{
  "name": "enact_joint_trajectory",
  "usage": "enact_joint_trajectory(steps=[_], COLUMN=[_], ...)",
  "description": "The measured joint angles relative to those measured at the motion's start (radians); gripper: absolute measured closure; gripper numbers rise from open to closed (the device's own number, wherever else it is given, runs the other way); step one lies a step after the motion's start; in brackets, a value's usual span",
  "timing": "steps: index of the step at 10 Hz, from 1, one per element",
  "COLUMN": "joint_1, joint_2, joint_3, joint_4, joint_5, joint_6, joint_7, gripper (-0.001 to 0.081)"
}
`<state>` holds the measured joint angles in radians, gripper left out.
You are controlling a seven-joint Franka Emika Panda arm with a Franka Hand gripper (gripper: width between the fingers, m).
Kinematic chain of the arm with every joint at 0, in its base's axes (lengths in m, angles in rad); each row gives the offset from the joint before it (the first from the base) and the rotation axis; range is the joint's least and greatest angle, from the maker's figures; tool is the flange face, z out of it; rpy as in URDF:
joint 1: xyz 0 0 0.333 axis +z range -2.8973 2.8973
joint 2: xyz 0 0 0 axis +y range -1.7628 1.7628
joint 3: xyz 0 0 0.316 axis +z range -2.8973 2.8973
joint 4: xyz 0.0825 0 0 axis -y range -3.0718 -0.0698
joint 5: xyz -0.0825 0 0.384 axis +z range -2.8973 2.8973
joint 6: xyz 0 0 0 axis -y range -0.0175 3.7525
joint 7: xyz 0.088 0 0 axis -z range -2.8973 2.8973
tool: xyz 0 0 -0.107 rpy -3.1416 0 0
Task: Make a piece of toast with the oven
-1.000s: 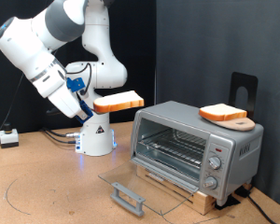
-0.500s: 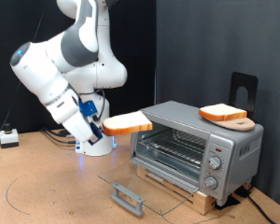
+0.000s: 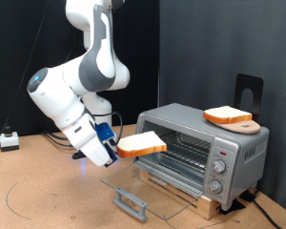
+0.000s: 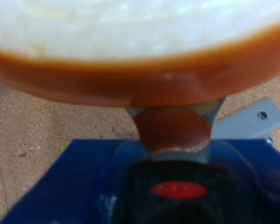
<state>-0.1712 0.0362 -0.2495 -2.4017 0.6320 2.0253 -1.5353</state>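
Observation:
My gripper [image 3: 112,147] is shut on a spatula's black handle, with the piece of toast [image 3: 142,143] lying on its blade, a pale slice with an orange-brown crust, held flat just in front of the oven's open mouth. The silver oven [image 3: 198,151] stands at the exterior view's right with its glass door [image 3: 148,187] folded down flat and the wire rack [image 3: 181,149] showing inside. In the wrist view the piece of toast [image 4: 140,47] fills the frame close up, with the spatula's metal neck running under its crust. A second slice [image 3: 226,115] lies on a wooden board [image 3: 246,125] on top of the oven.
The oven's knobs [image 3: 219,172] run down its right-hand column. The oven stands on a wooden base [image 3: 181,191]. A black stand [image 3: 249,93] rises behind the oven. A white box [image 3: 8,141] and cables lie at the exterior view's left on the brown table.
The arm has swung down and towards the exterior view's right, carrying the piece of toast from high above the table to just in front of the open oven.

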Motion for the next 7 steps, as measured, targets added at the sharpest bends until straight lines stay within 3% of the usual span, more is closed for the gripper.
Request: enact_joint_trajectory(steps=[7], joint_1=[0.045], joint_2=[-0.011], joint_3=[0.085], joint_4=[-0.033], joint_5=[-0.029], joint_6=[0.083], joint_7=[-0.013], gripper=[0.0408])
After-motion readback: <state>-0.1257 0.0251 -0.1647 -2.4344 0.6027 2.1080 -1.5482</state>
